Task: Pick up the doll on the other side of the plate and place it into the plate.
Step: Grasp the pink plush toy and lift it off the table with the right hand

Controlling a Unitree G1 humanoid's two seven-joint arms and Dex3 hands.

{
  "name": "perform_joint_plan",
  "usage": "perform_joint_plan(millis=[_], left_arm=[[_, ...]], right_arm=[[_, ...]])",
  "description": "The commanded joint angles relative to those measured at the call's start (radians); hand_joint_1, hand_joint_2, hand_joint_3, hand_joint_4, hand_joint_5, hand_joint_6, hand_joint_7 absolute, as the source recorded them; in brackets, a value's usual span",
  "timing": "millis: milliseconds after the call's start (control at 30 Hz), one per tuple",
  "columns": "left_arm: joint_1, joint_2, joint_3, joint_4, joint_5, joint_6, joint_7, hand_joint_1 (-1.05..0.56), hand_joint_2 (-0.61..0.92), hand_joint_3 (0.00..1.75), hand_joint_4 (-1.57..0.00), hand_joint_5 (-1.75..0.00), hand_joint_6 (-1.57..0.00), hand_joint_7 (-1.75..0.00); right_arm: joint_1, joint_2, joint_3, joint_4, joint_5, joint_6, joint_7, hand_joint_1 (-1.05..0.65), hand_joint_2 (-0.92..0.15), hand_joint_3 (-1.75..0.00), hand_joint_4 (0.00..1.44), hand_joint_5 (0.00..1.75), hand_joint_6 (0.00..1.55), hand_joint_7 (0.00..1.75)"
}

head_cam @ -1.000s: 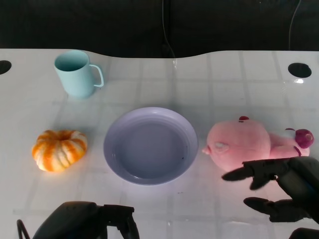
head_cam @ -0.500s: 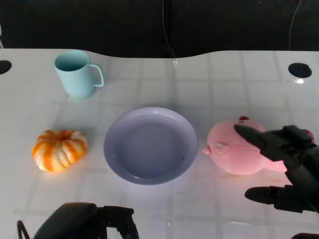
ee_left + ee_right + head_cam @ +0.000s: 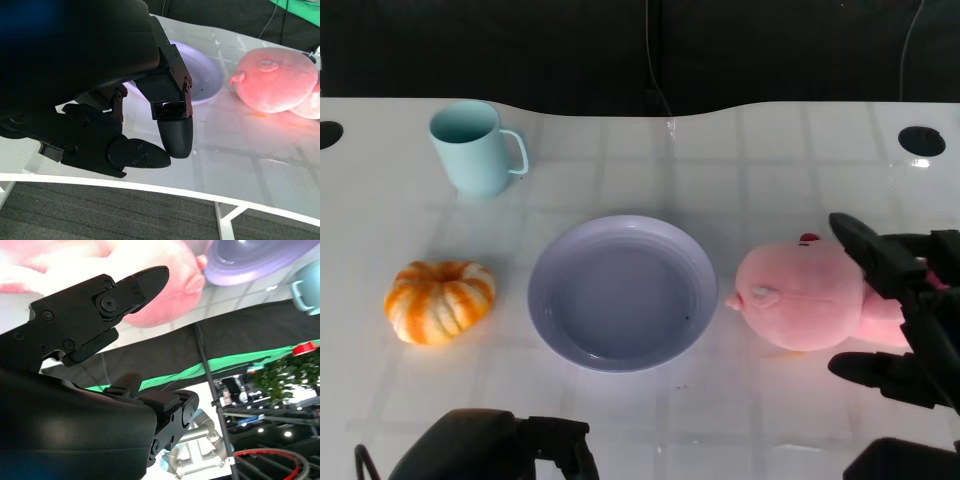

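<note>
doll (image 3: 798, 305) below spread right hand (image 3: 905, 315) fingers

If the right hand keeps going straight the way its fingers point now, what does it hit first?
Most likely nothing on the table; it would pass over the pink doll. The right hand is open, fingers spread above the doll's rear and pointing toward the plate. Depth is unclear, so whether they are already touching cannot be told.

doll (image 3: 807, 298) soft plush; plate (image 3: 692, 262) smooth plastic; table (image 3: 770, 170) glossy
</note>
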Motion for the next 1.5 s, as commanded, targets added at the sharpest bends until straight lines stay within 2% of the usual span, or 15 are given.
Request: perform_joint_plan(millis=[33,367,500,600,767,1133,1500], left_arm=[[-0.002,0.010,0.004,0.008,0.007,-0.009,0.019,-0.32,0.92,0.23,-0.76,-1.29,-0.79,-0.92],[-0.016,-0.003,-0.007,-0.039,0.020,0.042,-0.009,-0.32,0.92,0.23,-0.75,-1.32,-0.82,-0.88],[-0.018,-0.012,-0.014,-0.053,0.016,0.047,-0.004,-0.30,0.92,0.22,-0.75,-1.37,-0.82,-0.91],[-0.022,-0.015,-0.020,-0.069,0.023,0.071,-0.017,-0.29,0.92,0.25,-0.73,-1.42,-0.80,-0.95],[-0.028,-0.013,-0.028,-0.082,0.032,0.076,-0.008,-0.28,0.92,0.29,-0.71,-1.47,-0.79,-0.99],[-0.007,0.006,-0.012,-0.129,0.023,0.096,-0.019,-0.26,0.92,0.31,-0.67,-1.45,-0.74,-0.99],[-0.011,0.021,0.000,-0.138,-0.004,0.101,-0.032,-0.25,0.92,0.30,-0.66,-1.51,-0.75,-0.99]], right_arm=[[-0.018,-0.004,-0.006,0.016,-0.013,0.039,-0.008,-0.64,-0.67,0.00,0.00,0.82,0.21,0.03],[-0.032,-0.034,0.000,0.002,0.002,0.103,0.073,-0.58,-0.67,0.00,0.00,0.70,0.19,0.05],[-0.018,-0.046,-0.002,-0.030,0.011,0.130,0.139,-0.55,-0.74,-0.02,0.00,0.54,0.13,0.03],[-0.009,-0.055,-0.001,-0.060,0.013,0.159,0.200,-0.54,-0.76,-0.02,0.00,0.49,0.11,0.02],[0.002,-0.061,-0.004,-0.104,0.037,0.187,0.275,-0.52,-0.77,-0.02,0.00,0.48,0.12,0.03],[0.002,-0.065,-0.003,-0.143,0.068,0.212,0.361,-0.48,-0.78,-0.01,0.00,0.53,0.15,0.04],[-0.007,-0.066,0.008,-0.151,0.061,0.229,0.395,-0.48,-0.82,-0.01,0.00,0.55,0.14,0.03]])
